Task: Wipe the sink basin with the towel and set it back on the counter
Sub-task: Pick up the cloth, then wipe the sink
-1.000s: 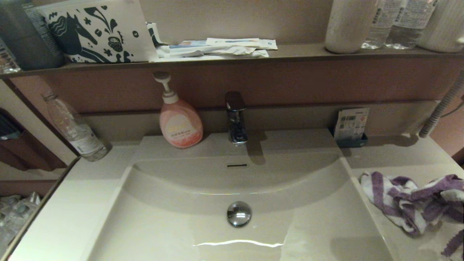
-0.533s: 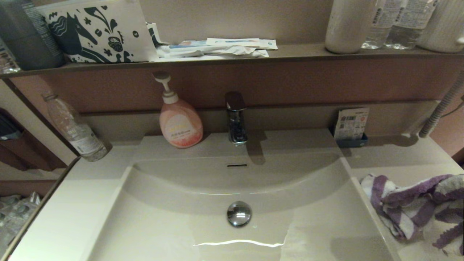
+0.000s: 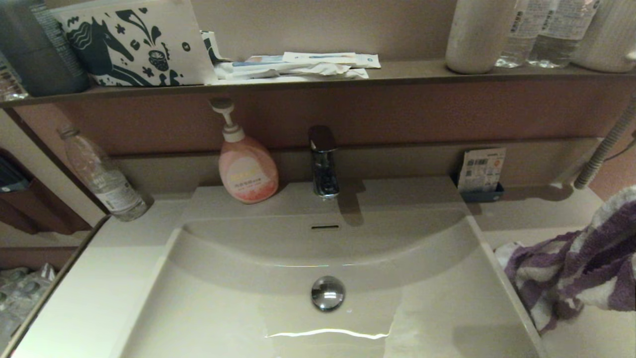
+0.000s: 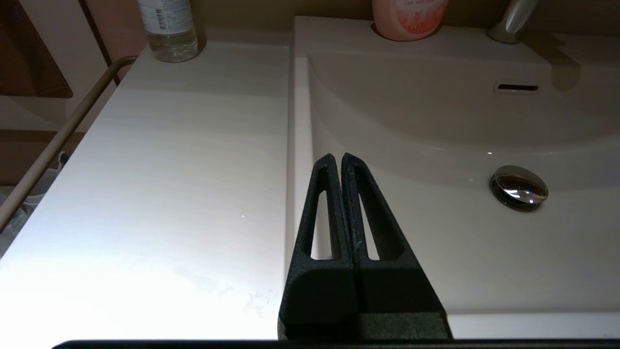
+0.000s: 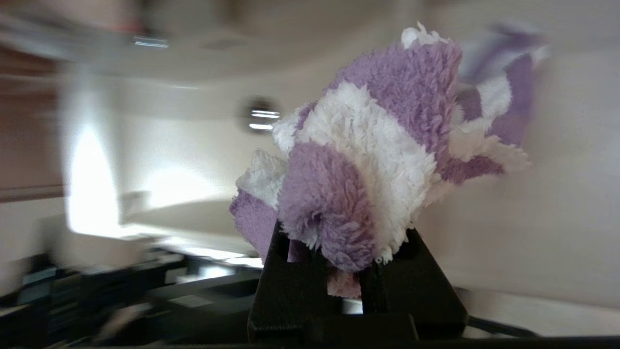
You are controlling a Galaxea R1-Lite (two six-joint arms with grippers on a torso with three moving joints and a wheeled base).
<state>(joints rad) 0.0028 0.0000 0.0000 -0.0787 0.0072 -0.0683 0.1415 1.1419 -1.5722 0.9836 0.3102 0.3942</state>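
The purple and white striped towel (image 3: pixel 576 268) hangs bunched above the right counter (image 3: pixel 541 219), its lower folds trailing beside the basin's right rim. In the right wrist view my right gripper (image 5: pixel 341 247) is shut on the towel (image 5: pixel 368 145), and the cloth covers its fingertips. That gripper does not show in the head view. The beige sink basin (image 3: pixel 238 298) lies bare, with its chrome drain plug (image 3: pixel 328 293) and overflow slot (image 3: pixel 325 227). My left gripper (image 4: pixel 337 157) is shut with nothing in it, near the front of the basin's left rim (image 4: pixel 295 145), beside the left counter (image 4: pixel 184 160).
A pink soap dispenser (image 3: pixel 247 169) and the chrome faucet (image 3: pixel 324 161) stand behind the basin. A clear water bottle (image 3: pixel 102 174) stands at the back left. A card in a holder (image 3: pixel 481 171) and a hose (image 3: pixel 603 149) are at the back right. The dark shelf (image 3: pixel 397 74) carries bottles.
The towel has risen off the right counter and stretched upward to the right edge. The left arm and everything else stayed put.
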